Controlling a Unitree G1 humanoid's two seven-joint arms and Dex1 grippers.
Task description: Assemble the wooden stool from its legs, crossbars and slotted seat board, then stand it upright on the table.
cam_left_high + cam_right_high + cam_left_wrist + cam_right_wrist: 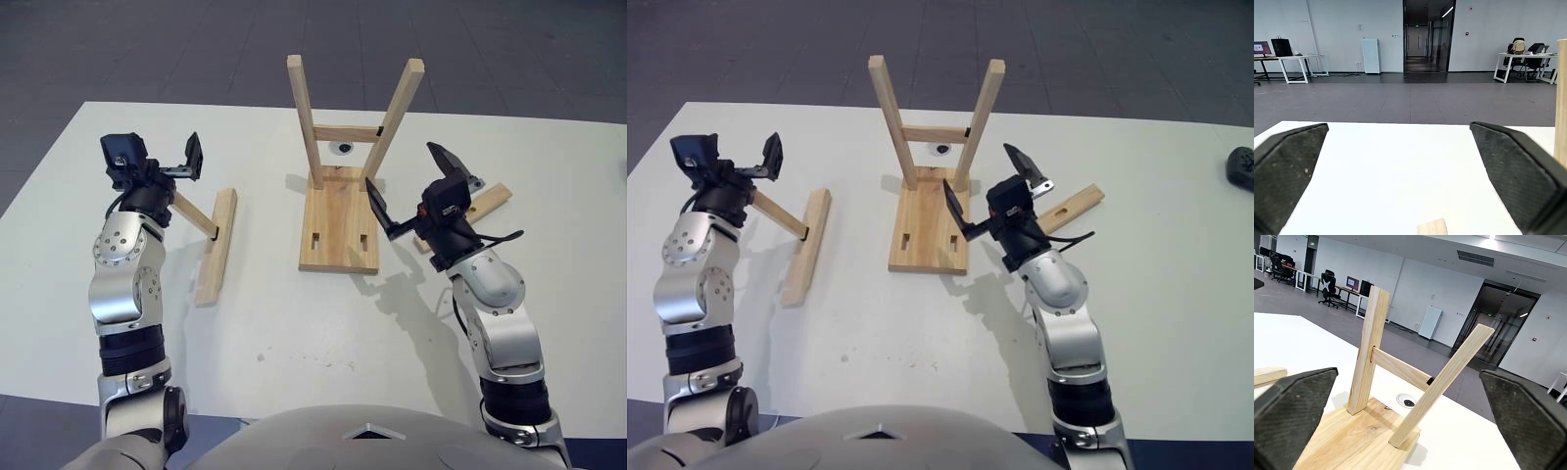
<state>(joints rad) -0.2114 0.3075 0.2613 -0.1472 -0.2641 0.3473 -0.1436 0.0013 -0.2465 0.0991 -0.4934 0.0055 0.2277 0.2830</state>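
Behind right gripper (405,171), loose leg (493,199) partly hidden; beside left gripper (157,152), leg-crossbar piece (217,245); both jaws apart, empty.

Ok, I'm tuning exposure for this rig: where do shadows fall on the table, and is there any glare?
Left eye view: soft shadows of the right gripper and the upright legs fall on the white table toward the robot's left; no glare there. Right wrist view: the seat board is evenly lit. Left wrist view: one bright light strip in the corridor, table evenly bright.
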